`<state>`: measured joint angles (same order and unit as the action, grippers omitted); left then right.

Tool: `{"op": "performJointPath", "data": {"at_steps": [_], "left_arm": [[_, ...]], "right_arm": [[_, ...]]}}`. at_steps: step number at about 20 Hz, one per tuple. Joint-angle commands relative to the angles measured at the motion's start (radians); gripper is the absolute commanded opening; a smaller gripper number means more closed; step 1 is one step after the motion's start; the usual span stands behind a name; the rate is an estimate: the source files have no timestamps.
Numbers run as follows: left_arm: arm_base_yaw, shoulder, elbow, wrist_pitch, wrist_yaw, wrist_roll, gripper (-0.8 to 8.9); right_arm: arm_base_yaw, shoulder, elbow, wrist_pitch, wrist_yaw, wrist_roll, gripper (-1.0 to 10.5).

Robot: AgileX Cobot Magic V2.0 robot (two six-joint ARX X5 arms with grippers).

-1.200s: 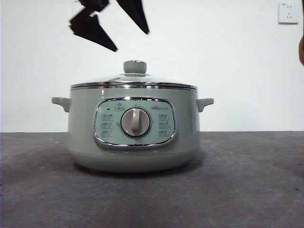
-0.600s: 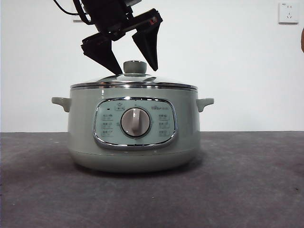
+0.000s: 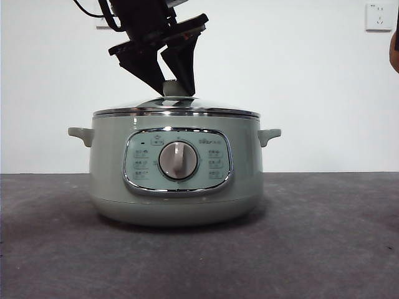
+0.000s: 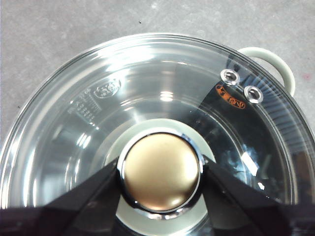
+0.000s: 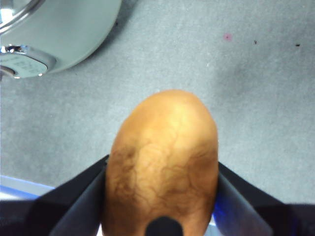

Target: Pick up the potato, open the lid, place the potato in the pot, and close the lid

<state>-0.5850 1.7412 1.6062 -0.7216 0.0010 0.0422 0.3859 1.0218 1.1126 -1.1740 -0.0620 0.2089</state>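
Straddling the lid [image 4: 98,118] knob [image 4: 160,170]: left pincer [image 4: 160,173].

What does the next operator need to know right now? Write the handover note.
Left tool: jaws closed on the lid's knob, one on each side; lid seated on the pot, not lifted yet.
Right tool: shut on the potato, held above the table off to the pot's side, at the front view's right edge.
Done: potato picked up, knob gripped.
Left: lift the lid, put the potato in the pot, put the lid back on.
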Motion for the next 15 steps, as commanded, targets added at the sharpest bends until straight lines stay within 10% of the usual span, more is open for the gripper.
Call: {"op": "performJointPath", "data": {"at_steps": [1, 15], "left_arm": [[-0.002, -0.011, 0.021, 0.003, -0.002, 0.014, -0.09], [0.195, -0.168, 0.067, -0.063, -0.053, 0.093, -0.04]], "right_arm": [[0.001, 0.013, 0.004, 0.023, 0.002, -0.01, -0.1], [0.124, 0.483, 0.425, 0.075, -0.122, -0.006, -0.1]]}}
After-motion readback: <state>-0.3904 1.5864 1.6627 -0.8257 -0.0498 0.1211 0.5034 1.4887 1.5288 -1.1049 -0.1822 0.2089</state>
